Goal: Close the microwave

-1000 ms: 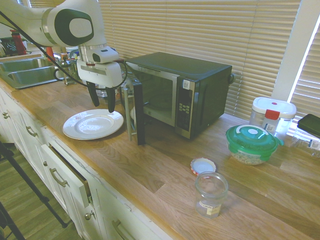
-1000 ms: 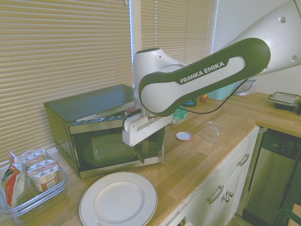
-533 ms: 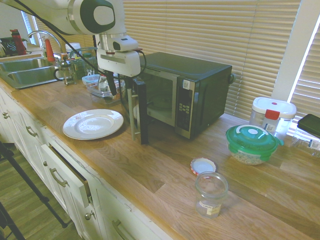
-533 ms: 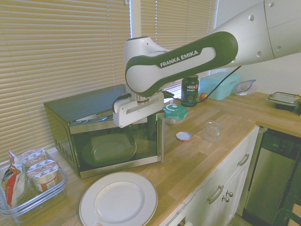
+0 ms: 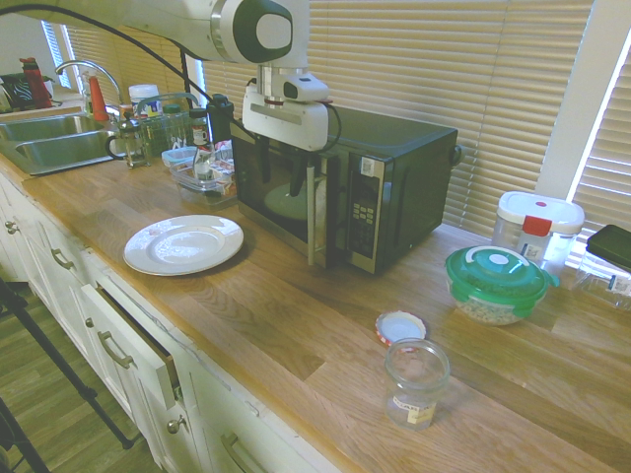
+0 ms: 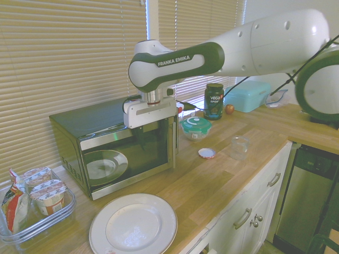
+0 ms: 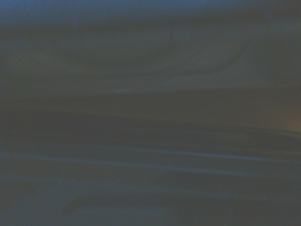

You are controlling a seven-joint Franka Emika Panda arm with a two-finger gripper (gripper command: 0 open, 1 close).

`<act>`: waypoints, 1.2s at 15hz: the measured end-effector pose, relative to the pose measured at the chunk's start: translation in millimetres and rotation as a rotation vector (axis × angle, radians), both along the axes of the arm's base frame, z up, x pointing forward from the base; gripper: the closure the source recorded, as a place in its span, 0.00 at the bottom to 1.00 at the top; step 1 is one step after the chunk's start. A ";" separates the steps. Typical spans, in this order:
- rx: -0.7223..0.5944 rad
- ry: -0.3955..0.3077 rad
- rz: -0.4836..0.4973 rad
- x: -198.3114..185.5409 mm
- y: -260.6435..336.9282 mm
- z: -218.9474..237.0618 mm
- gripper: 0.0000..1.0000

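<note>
On the worktop (image 5: 296, 340), the microwave (image 5: 406, 148) was seen just beside the hand (image 5: 281, 185), whose fingers were parted, nothing grasped. Its door (image 5: 258, 205) had been swung nearer shut; a further push seemed needed.

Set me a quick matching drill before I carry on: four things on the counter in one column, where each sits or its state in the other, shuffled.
Things
1. Microwave door
2. White plate
3. Green-lidded bowl
4. Glass jar

Place or state
A. Open-topped, its label low on its side
B. Lying flat on the counter in front of the microwave
C. Near the container with the red tab
D. Close to the hand, its handle upright

Right pairs: 1-D, 2-B, 3-C, 4-A
</note>
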State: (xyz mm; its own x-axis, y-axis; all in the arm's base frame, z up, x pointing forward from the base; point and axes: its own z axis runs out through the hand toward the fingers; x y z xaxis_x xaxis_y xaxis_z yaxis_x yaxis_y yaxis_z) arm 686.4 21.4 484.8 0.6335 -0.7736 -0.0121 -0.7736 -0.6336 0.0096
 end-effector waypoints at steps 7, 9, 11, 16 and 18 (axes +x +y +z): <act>0.081 0.020 0.032 34.1 -19.8 21.7 0.00; 0.092 0.034 0.039 35.9 -19.2 29.5 0.00; 0.092 0.029 0.055 35.3 -16.9 38.1 0.00; 0.093 0.023 0.092 30.1 -18.5 31.0 0.00; 0.094 0.034 0.100 23.3 -18.8 20.2 0.00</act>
